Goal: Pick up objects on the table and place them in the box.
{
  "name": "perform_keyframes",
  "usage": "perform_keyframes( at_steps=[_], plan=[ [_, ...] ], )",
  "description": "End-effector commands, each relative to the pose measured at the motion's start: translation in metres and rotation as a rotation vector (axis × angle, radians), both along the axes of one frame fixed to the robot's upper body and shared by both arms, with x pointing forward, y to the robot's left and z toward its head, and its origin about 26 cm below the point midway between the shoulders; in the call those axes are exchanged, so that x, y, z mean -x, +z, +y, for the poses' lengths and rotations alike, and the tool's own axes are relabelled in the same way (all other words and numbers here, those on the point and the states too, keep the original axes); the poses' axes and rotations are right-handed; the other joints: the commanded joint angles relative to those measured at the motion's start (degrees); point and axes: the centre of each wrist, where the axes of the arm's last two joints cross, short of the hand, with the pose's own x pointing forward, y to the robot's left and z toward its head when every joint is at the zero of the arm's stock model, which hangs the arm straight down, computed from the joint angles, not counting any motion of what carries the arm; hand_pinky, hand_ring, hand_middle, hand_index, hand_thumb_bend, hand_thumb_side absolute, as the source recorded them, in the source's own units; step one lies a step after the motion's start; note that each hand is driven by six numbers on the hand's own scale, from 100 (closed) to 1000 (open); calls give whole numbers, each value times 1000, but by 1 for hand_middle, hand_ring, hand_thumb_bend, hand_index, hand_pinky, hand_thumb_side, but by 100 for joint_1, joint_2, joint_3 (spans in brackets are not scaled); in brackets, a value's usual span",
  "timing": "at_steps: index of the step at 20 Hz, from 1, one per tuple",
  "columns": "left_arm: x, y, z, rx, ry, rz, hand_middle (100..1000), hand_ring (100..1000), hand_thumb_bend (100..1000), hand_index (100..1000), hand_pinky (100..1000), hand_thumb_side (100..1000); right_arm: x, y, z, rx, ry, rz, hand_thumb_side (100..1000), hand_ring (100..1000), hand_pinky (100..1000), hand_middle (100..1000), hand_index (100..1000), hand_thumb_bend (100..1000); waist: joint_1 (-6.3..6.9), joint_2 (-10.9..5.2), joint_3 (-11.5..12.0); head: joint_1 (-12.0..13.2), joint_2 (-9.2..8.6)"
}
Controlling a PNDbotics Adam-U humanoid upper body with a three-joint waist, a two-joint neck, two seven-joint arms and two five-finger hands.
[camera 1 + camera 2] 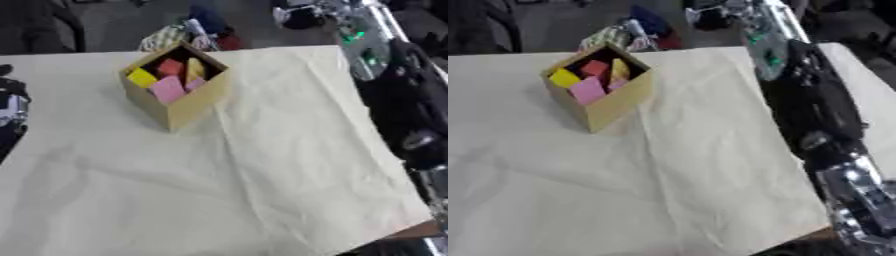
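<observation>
Box [179,102] on cloth [262,175] holds pink, yellow, red blocks [168,89]. R arm [820,115] along right edge; can't tell hand state. L hand [10,107] barely in view at left edge, also unclear.

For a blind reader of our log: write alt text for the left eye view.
An open cardboard box stands on a table under a wrinkled cream cloth, holding a yellow block, a pink block and a red block. The robot's dark right arm runs down the right edge; the left hand is partly visible at the left edge.
</observation>
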Motion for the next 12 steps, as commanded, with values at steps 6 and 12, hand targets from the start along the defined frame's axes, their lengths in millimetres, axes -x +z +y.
perform_keyframes(
  at_steps=[6, 12],
  plan=[
    [4, 1, 13, 2, 89, -26, 624, 593, 114, 828, 640, 543, 70, -36, -29, -424, 116, 4, 453, 705, 812, 773, 954, 100, -102, -63, -319, 809, 40],
    [5, -8, 12, 41, 130, -30, 644, 608, 108, 831, 648, 547, 104, -83, -33, -610, 132, 64, 470, 684, 808, 756, 940, 100, -36, -4, -382, 1121, 40]
  ],
)
